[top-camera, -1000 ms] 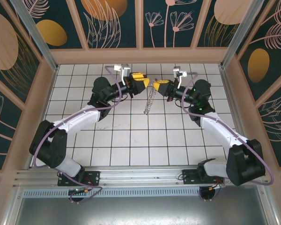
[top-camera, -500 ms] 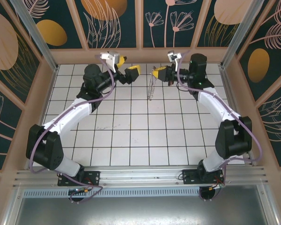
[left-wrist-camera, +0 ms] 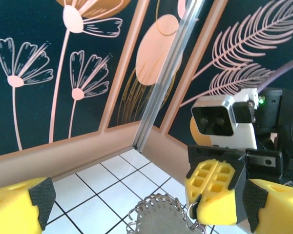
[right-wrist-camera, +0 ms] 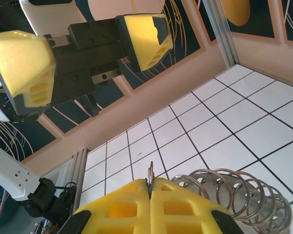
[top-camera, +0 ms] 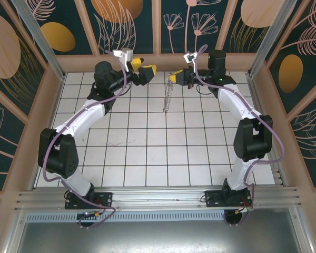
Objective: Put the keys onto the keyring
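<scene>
Key: I cannot make it out, possibly lost among the wire loops; the lower end of the keyring (top-camera: 168, 99) is thin and blurred from above. Both my arms reach high toward the back wall, wrists facing: right gripper (right-wrist-camera: 150, 187) clamped on the keyring's top edge so it dangles over the tiles, left gripper (top-camera: 143, 66) gaping wide beside it, apart. The keyring is pale perforated sheet edged with wire loops; my pads (right-wrist-camera: 136, 209) are yellow lattice

No legible txt, labels, brands, nos. or signs on anything in these views.
</scene>
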`<state>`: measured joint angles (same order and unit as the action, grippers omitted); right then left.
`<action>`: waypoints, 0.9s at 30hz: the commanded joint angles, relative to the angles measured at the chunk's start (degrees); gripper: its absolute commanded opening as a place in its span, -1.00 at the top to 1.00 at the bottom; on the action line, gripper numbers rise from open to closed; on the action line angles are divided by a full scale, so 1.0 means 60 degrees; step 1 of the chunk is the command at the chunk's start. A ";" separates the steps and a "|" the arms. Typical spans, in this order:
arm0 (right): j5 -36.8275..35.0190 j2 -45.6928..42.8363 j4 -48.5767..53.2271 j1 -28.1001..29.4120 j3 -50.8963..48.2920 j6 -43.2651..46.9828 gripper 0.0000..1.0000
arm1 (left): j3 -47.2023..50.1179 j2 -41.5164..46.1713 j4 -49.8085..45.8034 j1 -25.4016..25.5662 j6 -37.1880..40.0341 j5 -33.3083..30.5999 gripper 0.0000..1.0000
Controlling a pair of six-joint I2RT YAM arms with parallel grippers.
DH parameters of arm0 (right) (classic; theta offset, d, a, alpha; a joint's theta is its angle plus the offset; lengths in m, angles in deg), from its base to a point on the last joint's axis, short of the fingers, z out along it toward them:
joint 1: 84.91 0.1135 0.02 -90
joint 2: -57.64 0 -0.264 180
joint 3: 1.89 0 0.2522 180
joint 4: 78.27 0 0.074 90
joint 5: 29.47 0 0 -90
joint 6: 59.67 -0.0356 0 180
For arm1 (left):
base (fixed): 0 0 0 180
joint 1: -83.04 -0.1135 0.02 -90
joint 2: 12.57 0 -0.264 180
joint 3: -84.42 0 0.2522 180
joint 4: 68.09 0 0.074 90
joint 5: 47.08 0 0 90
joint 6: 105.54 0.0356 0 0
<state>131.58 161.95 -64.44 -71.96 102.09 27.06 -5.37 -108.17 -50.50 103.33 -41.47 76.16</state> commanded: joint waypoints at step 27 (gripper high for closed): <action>0.0899 0.0039 -0.0483 0.0148 0.0621 -0.0349 1.00 | -0.1074 -0.1023 -0.0667 -0.0101 -0.0670 0.2941 -0.21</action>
<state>134.15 162.34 -64.65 -71.83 104.49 25.34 -10.97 -111.38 -56.16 103.18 -41.56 85.68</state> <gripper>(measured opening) 0.046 0.623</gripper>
